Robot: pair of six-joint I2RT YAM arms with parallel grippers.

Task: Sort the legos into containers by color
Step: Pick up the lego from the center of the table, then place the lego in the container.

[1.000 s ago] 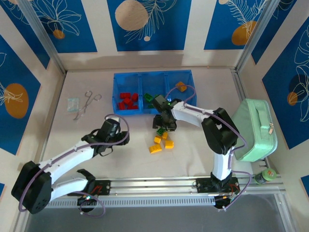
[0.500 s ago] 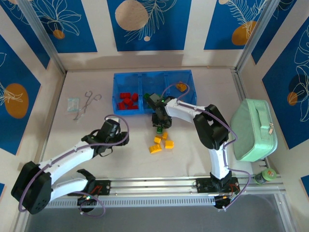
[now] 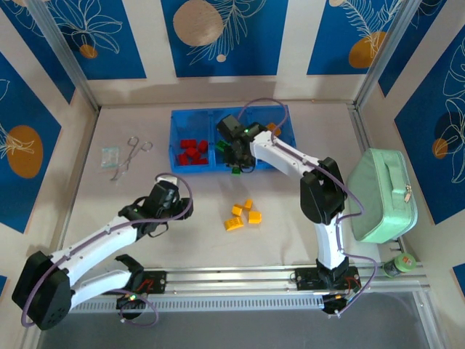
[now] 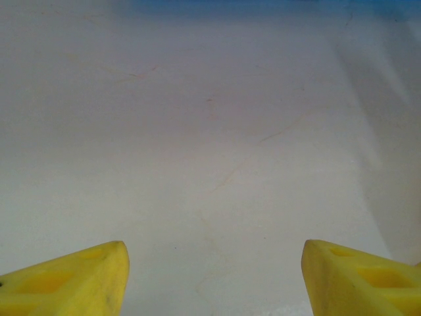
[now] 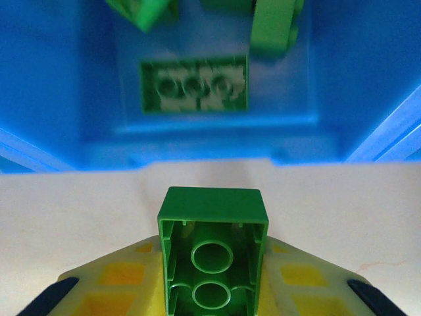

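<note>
My right gripper [image 3: 236, 166] is shut on a green lego [image 3: 237, 171] and holds it at the front edge of the blue tray [image 3: 190, 115], by the middle container. In the right wrist view that green lego [image 5: 212, 247] stands hollow side up between the yellow fingers [image 5: 125, 280], with the tray's front wall [image 5: 197, 141] just ahead and green legos [image 5: 194, 85] inside. Red legos [image 3: 192, 151] fill the left container; an orange one [image 3: 272, 129] lies in the right. Several yellow legos [image 3: 243, 214] lie on the table. My left gripper [image 3: 166, 195] [image 4: 214, 263] is open over bare table.
A mint-green zippered case [image 3: 381, 193] sits at the right edge of the table, with a small green bottle [image 3: 399, 263] near it. Metal forceps [image 3: 131, 154] and a small clear bag [image 3: 110, 156] lie at the left, beside the tray.
My right gripper closed on the green lego on the table, lifted it and carried it back toward the tray's middle container. The left arm shifted slightly.
</note>
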